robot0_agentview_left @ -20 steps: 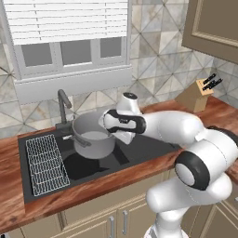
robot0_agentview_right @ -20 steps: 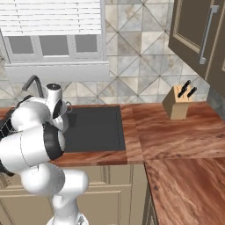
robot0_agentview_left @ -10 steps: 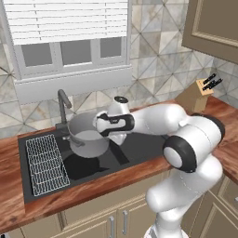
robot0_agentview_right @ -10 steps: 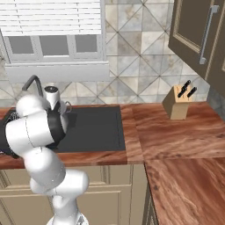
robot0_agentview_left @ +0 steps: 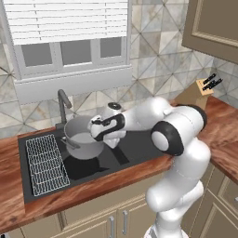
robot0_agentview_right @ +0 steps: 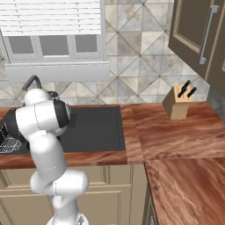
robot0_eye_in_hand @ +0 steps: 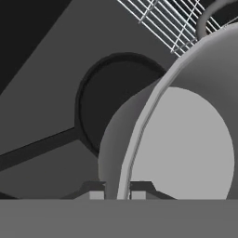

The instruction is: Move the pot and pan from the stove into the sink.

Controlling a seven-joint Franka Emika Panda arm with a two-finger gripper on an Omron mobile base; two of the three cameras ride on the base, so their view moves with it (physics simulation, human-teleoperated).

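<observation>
The gripper (robot0_eye_in_hand: 117, 188) is pinched shut on the rim of the pot (robot0_agentview_left: 82, 139), one finger inside and one outside. The pot hangs over the sink (robot0_agentview_left: 125, 153), beside the wire rack (robot0_agentview_left: 45, 162). The pan (robot0_eye_in_hand: 111, 100) lies flat in the sink, right under the pot.

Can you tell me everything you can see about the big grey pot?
The pot is a round, deep, grey metal one with a small loop handle on its side. It stands upright and looks empty, its pale bottom showing. It is over the black sink, beside the wire rack and in front of the faucet. The gripper is shut on its rim, one finger inside and one outside. The black pan lies in the sink beneath it.
</observation>
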